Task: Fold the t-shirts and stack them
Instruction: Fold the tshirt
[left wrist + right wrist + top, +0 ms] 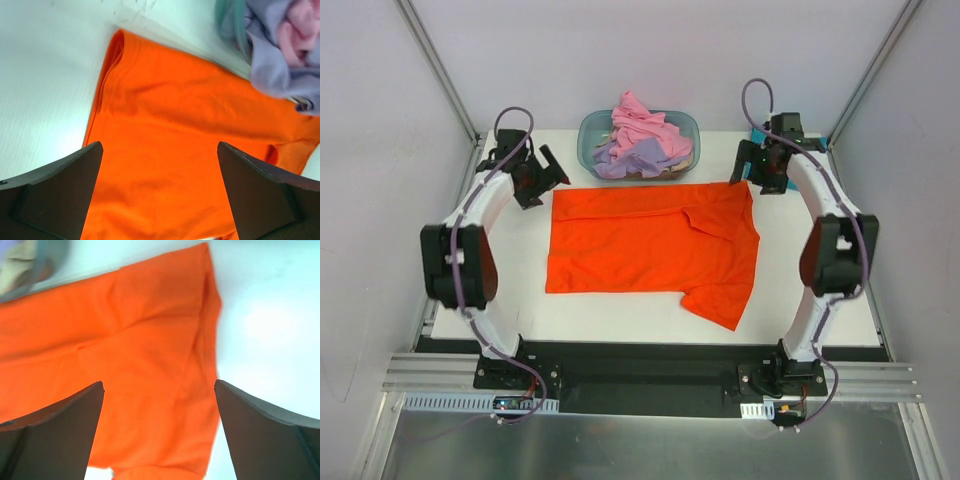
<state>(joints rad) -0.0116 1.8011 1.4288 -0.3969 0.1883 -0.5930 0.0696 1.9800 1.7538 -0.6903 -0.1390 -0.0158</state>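
Bright orange cloth t-shirt (650, 245) lies flat on the white table (620, 316), its far left corner just right of the wide-open, empty left gripper (546, 180), its far right corner just left of the right gripper (758, 178), whose jaws also stand apart, holding nothing.

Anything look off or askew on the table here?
The orange t-shirt lies flat but lopsided: one sleeve juts past its near right corner. The pink t-shirt heaps above the tub rim. Nothing looks spilled or damaged.
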